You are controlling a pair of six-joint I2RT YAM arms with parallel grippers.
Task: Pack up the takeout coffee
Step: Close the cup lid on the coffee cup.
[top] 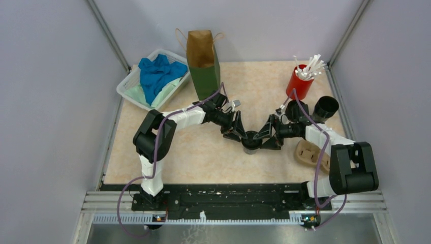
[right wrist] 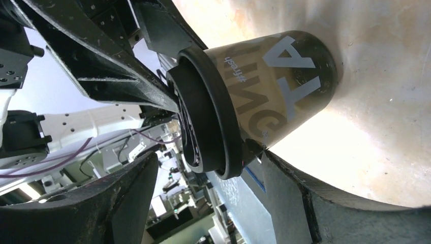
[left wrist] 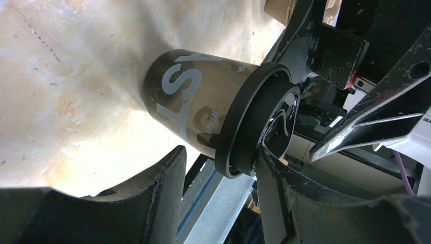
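One takeout coffee cup (top: 250, 141), black with grey lettering and a round black lid, stands upright at the table's middle. My left gripper (top: 237, 133) is closed on its lid edge from the left and my right gripper (top: 267, 136) is open just right of it. In the left wrist view my gripper holds the cup (left wrist: 198, 99) by the edge of the lid (left wrist: 249, 127). In the right wrist view the cup (right wrist: 284, 81) lies just past my open gripper (right wrist: 208, 175), and one fingertip (right wrist: 269, 160) touches its wall. The brown and green paper bag (top: 202, 63) stands open at the back.
A red cup of white sticks (top: 301, 80) stands back right, with an open black cup (top: 326, 108) near it. A tan pulp carrier (top: 309, 152) lies under my right arm. A white bin with blue cloth (top: 152, 79) sits back left.
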